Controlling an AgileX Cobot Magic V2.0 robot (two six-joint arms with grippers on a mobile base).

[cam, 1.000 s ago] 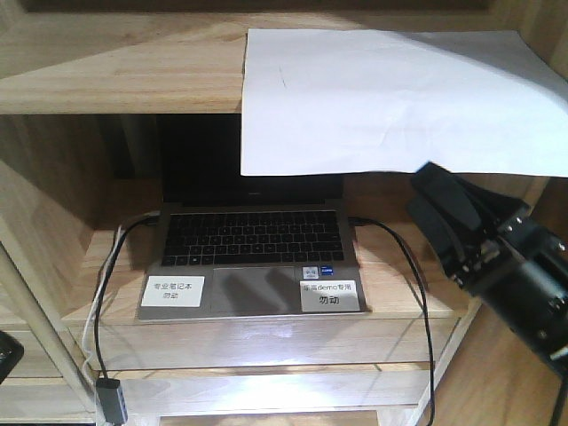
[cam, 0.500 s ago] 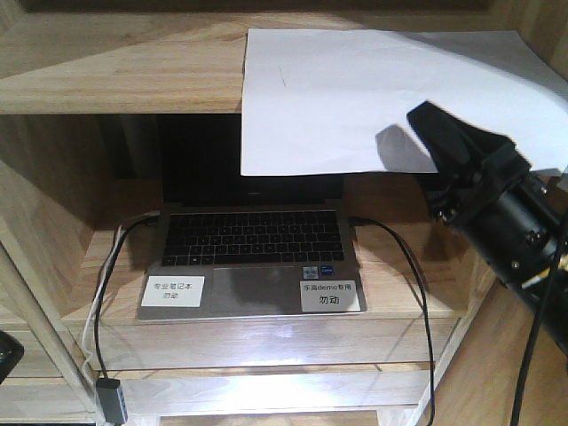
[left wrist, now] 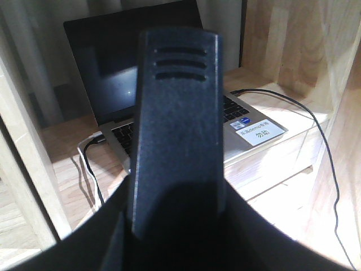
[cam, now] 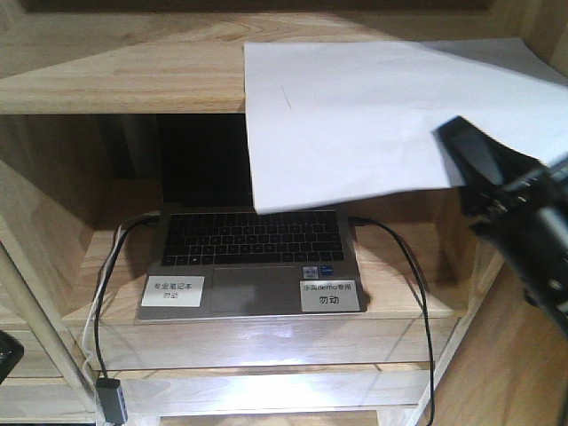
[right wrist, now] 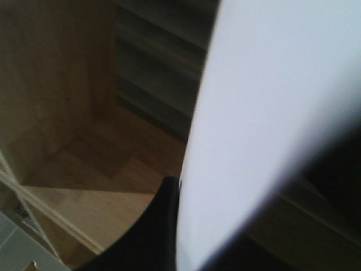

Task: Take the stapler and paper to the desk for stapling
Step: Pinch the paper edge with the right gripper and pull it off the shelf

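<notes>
At far left, the left gripper [left wrist: 177, 84] fills its wrist view as one black finger. Whether it is spread or pressed together cannot be told, and no stapler shows. Above the open grey laptop [cam: 248, 257], the plain white paper sheet [cam: 355, 115] hangs tilted off the light-wood shelf [cam: 124, 80]. The right gripper [cam: 475, 164] pinches its lower edge. A quick pull could tear the sheet or slip it from that thin edge hold.

Probably an office: labelled laptop [cam: 253, 244] in wooden shelving [cam: 115, 80].
</notes>
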